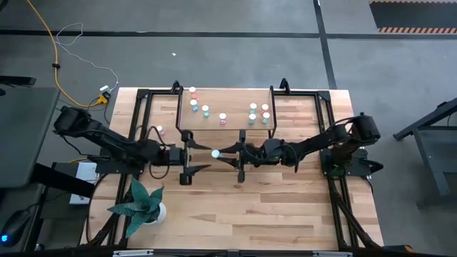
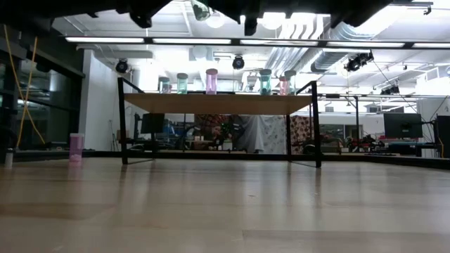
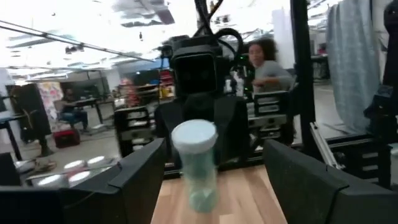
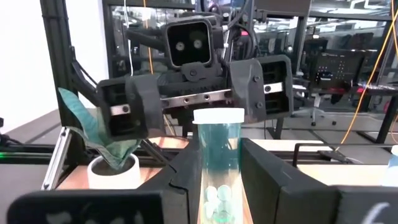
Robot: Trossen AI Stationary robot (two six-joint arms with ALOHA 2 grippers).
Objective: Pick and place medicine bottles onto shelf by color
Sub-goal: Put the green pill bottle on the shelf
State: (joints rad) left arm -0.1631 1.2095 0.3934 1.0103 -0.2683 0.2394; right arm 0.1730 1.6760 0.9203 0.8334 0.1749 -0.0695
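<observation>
Teal bottle point(image 4: 217, 165) sits clamped in the right pincer point(image 1: 227, 152) above mid-desk, facing the left pincer point(image 1: 194, 153), whose fingers stand apart around it. A handover seems underway; next, the left must close before the right releases, then carry it to the shelf point(image 1: 235, 100).

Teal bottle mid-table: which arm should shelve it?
Left, probably. The right tool is shut on the teal bottle, held upright. The left tool is open, facing it, not gripping. The shelf lies just beyond.
</observation>
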